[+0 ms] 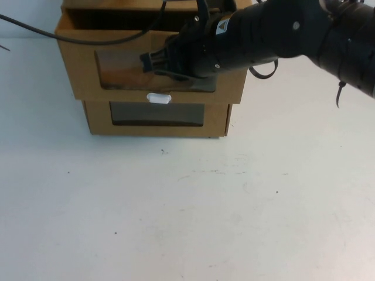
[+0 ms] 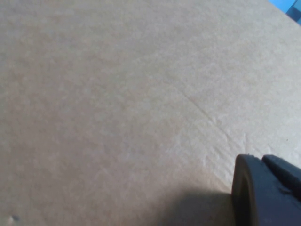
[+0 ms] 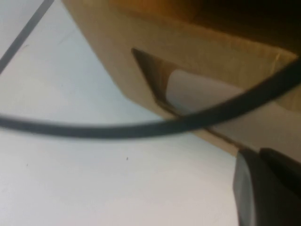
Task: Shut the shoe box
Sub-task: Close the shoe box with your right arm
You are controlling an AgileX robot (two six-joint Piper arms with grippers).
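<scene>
The shoe box (image 1: 82, 64) is the upper of two stacked brown cardboard boxes at the back of the table. Its drawer front stands pulled out toward me, with a wide window and a white pull tab (image 1: 159, 98) below it. My right gripper (image 1: 151, 62) reaches in from the right. It is shut and empty, with its tip against the window of the drawer front. The right wrist view shows the drawer front's corner and window (image 3: 155, 75) close by. My left gripper (image 2: 265, 190) is shut, close to a plain cardboard surface (image 2: 117, 103), and does not show in the high view.
The lower matching box (image 1: 157, 119) sits under the shoe box, its front set further back. A black cable (image 1: 88, 38) runs across the top of the boxes and through the right wrist view (image 3: 117, 128). The white table (image 1: 187, 211) spreads out in front.
</scene>
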